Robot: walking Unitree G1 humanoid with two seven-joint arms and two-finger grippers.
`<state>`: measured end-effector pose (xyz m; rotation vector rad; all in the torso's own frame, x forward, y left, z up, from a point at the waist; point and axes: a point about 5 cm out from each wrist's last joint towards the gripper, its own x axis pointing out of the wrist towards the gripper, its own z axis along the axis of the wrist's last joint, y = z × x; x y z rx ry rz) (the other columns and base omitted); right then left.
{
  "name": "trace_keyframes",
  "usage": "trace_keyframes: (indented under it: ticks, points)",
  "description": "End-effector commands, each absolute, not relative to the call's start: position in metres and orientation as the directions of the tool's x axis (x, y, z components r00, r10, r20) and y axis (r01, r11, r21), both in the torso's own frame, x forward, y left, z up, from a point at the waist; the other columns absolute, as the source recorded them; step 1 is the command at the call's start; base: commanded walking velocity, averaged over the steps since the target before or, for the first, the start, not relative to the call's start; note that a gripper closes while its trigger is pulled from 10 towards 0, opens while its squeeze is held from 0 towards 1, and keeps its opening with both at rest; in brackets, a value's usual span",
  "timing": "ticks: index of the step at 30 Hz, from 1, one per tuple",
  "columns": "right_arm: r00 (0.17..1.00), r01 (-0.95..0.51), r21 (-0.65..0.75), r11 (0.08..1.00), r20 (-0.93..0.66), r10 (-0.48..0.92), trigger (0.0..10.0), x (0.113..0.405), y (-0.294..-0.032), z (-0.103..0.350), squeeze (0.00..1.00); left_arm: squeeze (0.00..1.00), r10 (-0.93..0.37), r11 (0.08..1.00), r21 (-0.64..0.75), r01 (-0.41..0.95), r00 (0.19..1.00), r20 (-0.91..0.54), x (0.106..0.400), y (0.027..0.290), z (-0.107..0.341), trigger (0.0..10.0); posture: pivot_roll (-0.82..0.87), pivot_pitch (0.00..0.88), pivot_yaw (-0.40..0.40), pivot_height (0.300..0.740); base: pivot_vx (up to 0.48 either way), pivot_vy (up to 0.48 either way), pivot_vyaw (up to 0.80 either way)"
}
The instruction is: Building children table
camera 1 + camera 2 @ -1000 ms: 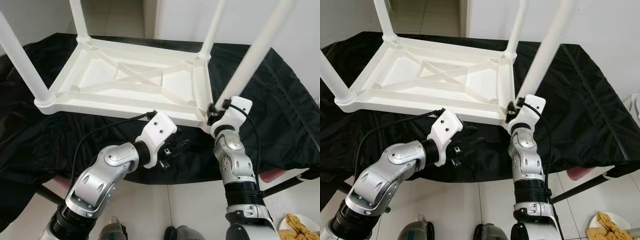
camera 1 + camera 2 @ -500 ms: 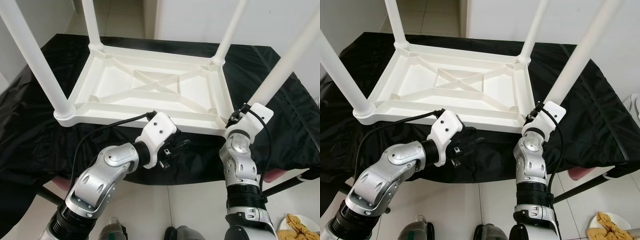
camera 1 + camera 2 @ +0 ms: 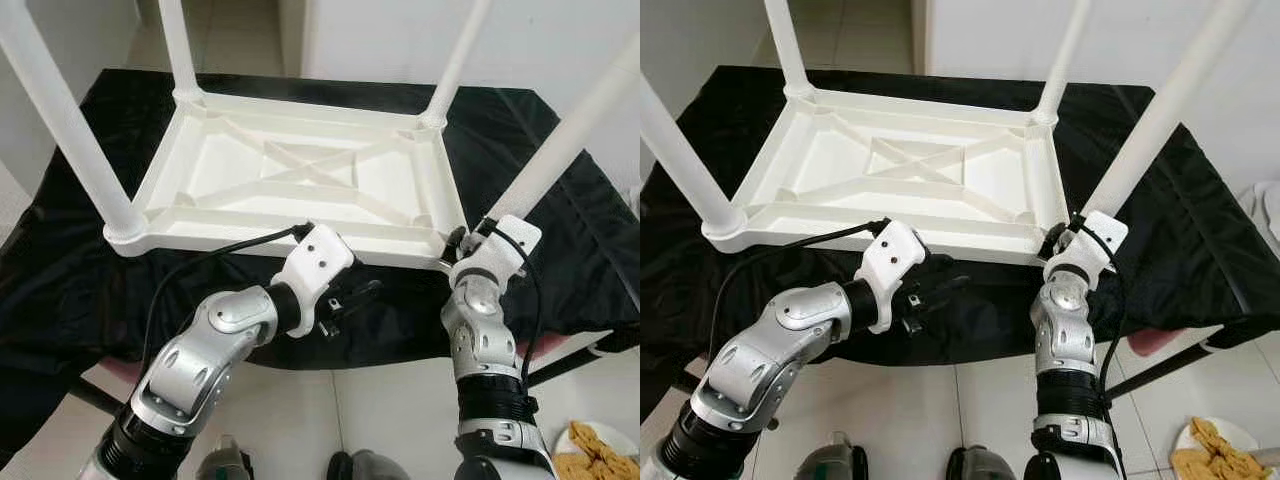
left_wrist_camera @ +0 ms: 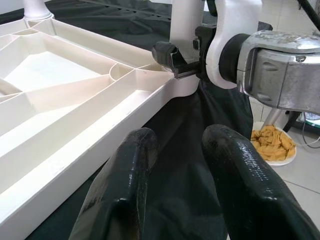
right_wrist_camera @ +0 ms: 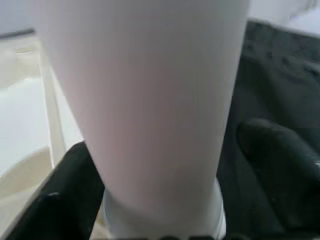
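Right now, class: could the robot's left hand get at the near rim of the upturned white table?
Probably yes. The left hand hovers just off the table's near rim, over the black cloth, with nothing between them. The right hand is open around the near right leg, off to the side.

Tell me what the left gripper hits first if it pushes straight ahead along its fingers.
Probably the right gripper or the near-right corner of the upturned white plastic table, where the right gripper sits at the white leg. Depth is unclear.
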<state>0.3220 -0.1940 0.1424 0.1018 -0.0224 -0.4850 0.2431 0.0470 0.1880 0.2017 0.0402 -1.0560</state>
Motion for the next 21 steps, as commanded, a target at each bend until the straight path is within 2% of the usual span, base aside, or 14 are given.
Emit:
trace_keyframes:
  ticks: [1,6,7,12,17,21]
  points:
    - [0.895,0.440,0.106,0.892,0.025,-0.445,10.0,0.321,-0.194,0.143,1.00,0.00,-0.853,0.486,0.145,0.862,0.504,-0.139,0.244,0.047,0.187,10.0,0.05,0.077,-0.066,0.740,0.000,0.000,0.00]
    - [0.926,0.356,0.092,0.930,0.099,-0.364,10.0,0.322,-0.195,0.151,1.00,0.00,-0.834,0.511,0.160,0.845,0.532,-0.146,0.250,0.051,0.187,10.0,0.05,0.078,-0.067,0.740,0.000,0.000,0.00]
    - [0.943,0.300,0.094,0.949,0.118,-0.310,10.0,0.321,-0.195,0.152,0.00,0.00,-0.825,0.520,0.173,0.836,0.544,-0.151,0.254,0.054,0.187,10.0,0.05,0.079,-0.067,0.740,0.000,0.000,0.00]
    - [0.965,0.205,0.110,0.972,0.144,-0.220,10.0,0.318,-0.199,0.154,0.00,0.00,-0.807,0.537,0.208,0.817,0.570,-0.153,0.267,0.057,0.190,10.0,0.04,0.082,-0.064,0.740,0.000,0.000,0.00]
    - [0.970,0.187,0.093,0.978,0.140,-0.199,10.0,0.320,-0.205,0.154,0.00,0.00,-0.793,0.542,0.259,0.799,0.589,-0.155,0.287,0.057,0.198,10.0,0.04,0.082,-0.059,0.740,0.000,0.000,0.00]
    - [0.968,0.182,0.075,0.980,0.159,-0.192,10.0,0.323,-0.208,0.156,0.00,0.00,-0.773,0.552,0.313,0.772,0.616,-0.154,0.316,0.058,0.210,10.0,0.03,0.084,-0.052,0.740,0.000,0.000,0.00]
